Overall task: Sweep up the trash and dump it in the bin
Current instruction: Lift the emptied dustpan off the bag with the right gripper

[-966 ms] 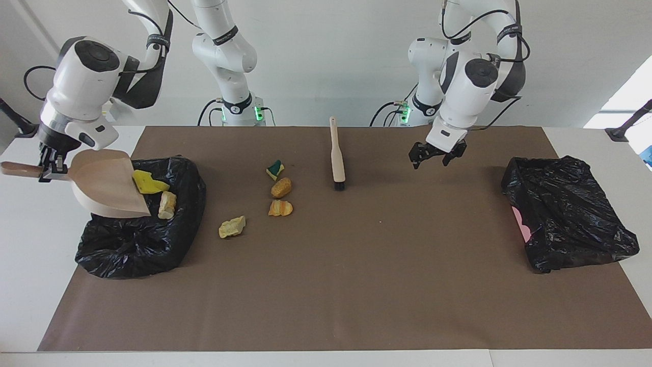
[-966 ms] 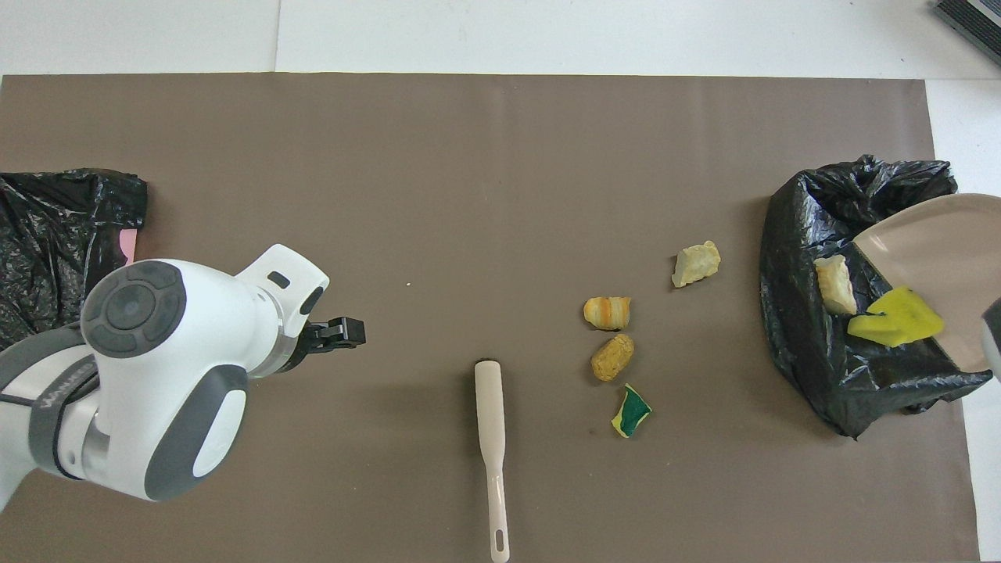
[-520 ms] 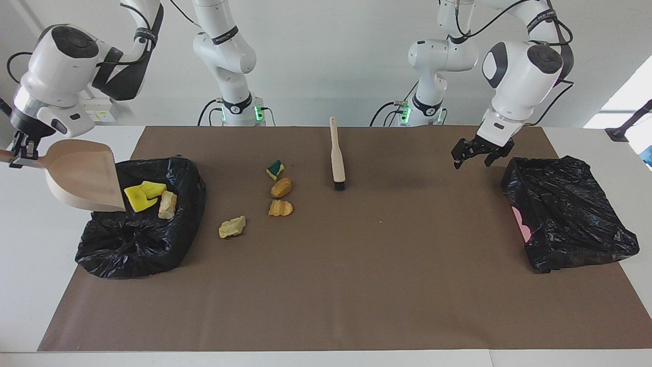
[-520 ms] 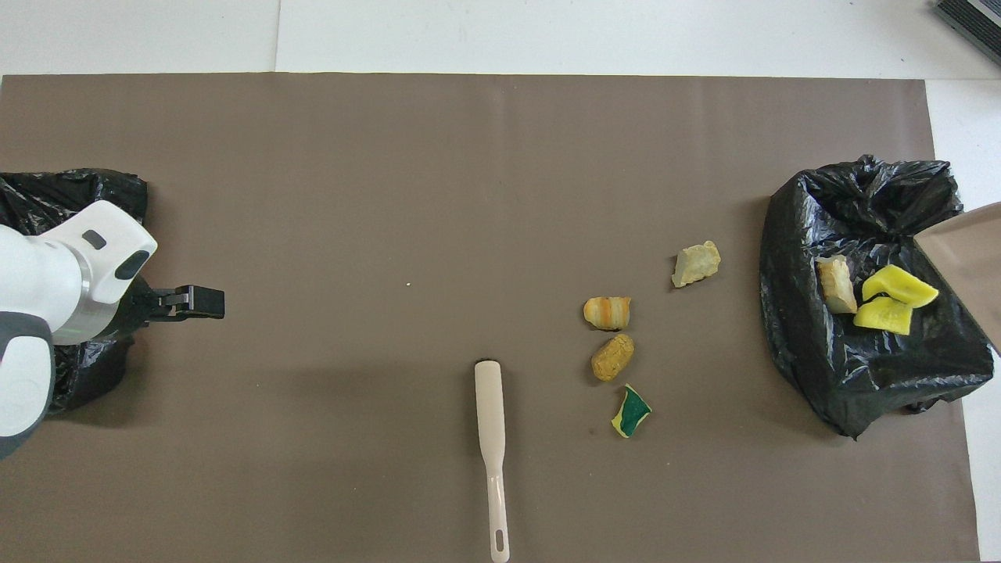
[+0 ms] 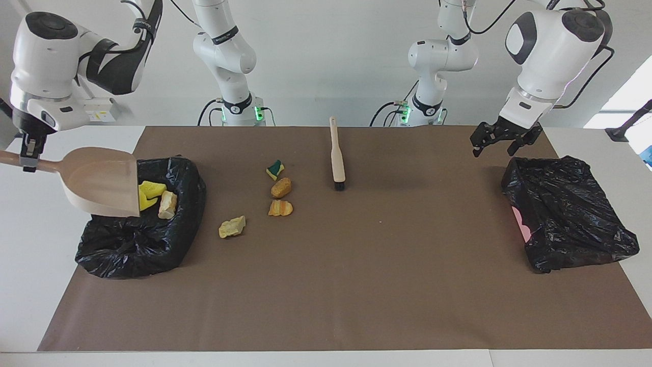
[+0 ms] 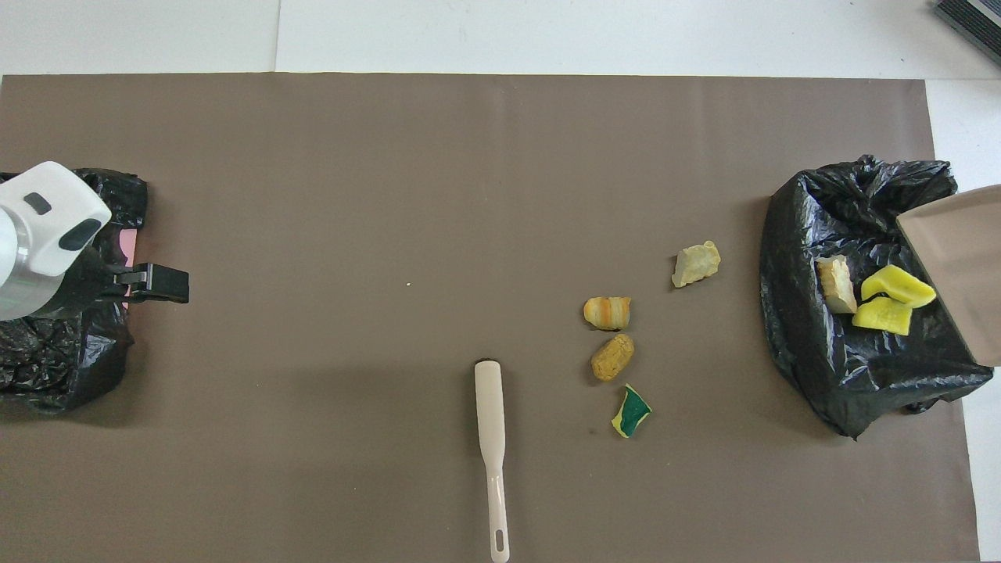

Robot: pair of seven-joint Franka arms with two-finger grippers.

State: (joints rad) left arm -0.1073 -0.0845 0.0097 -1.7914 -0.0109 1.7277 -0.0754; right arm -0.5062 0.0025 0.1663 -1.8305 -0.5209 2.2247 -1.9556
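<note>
Right gripper (image 5: 29, 155), clamped on the handle of the tan plastic dustpan (image 5: 102, 181), is held over the black-bagged bin (image 5: 153, 244) at the right arm's end; three scraps (image 6: 876, 293) lie inside. Four scraps (image 5: 265, 196) are left on the brown mat (image 5: 356, 280) between bin and cream brush (image 5: 336, 155), whose long axis points away from the robots. Left gripper (image 5: 501, 140), jaws spread, empty, waits near a second black bag (image 5: 570, 214).

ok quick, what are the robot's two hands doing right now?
Left gripper: open, holding nothing, up near the black bag at its end.
Right gripper: shut on the dustpan handle, over the trash bin.
</note>
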